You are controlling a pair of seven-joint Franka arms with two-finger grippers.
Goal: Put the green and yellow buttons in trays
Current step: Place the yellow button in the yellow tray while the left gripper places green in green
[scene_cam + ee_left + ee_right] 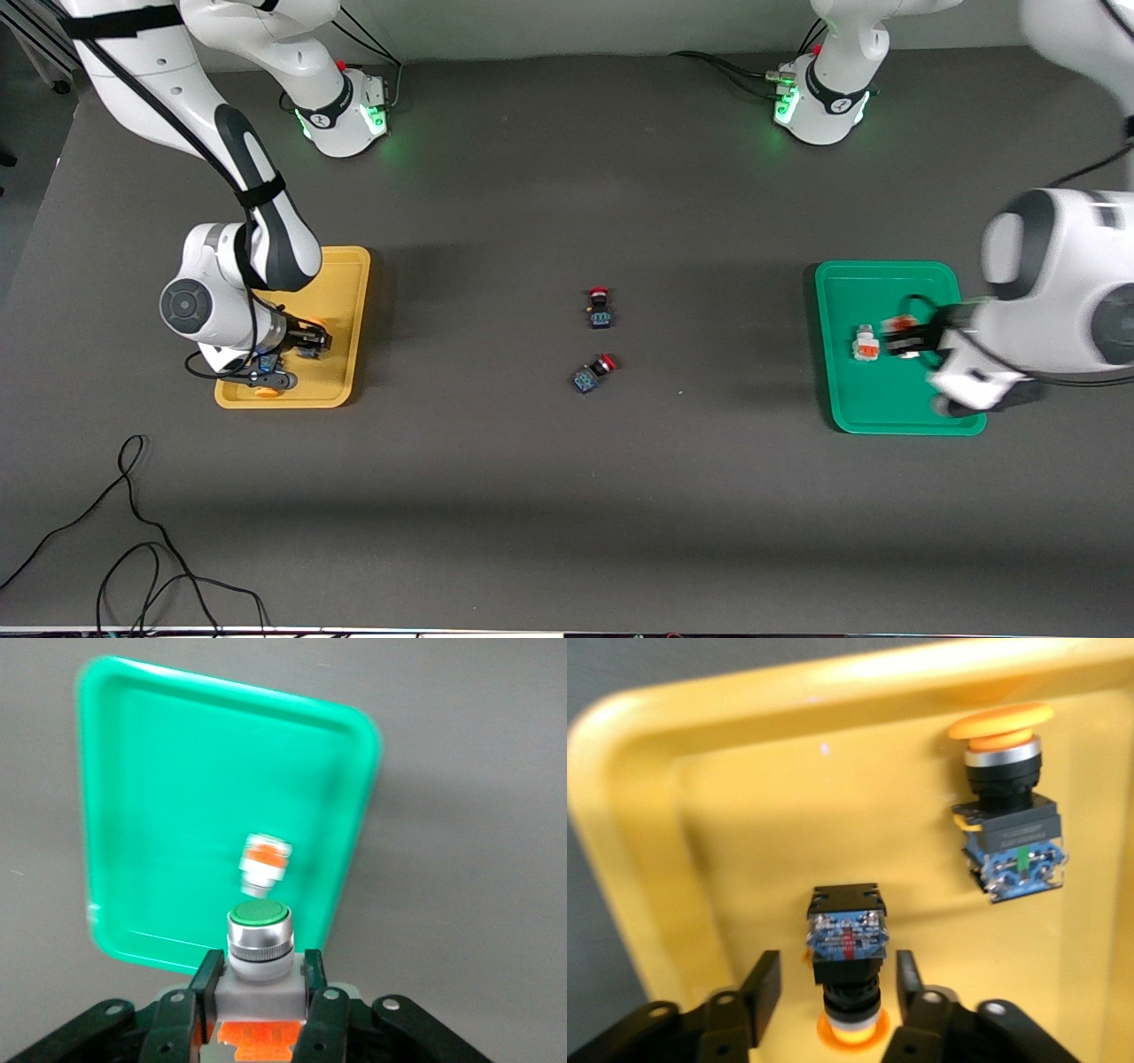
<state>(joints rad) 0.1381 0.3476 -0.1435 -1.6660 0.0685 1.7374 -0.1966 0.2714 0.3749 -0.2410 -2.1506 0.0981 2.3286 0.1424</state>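
In the right wrist view my right gripper (837,979) is open in the yellow tray (744,815). A black-bodied button with a yellow cap (849,943) sits between its fingers, with a gap on each side. A second yellow button (1005,806) lies beside it in that tray. My left gripper (262,966) is shut on a white-bodied button with a green cap (259,917) over the green tray (177,771). Another white button (264,864) lies in that tray. In the front view the right gripper (306,341) is low over the yellow tray (341,292) and the left gripper (912,337) is over the green tray (877,292).
Two black switches with red caps (600,308) (592,372) lie in the middle of the table between the trays. A loose black cable (133,549) curls on the table near the front camera, toward the right arm's end.
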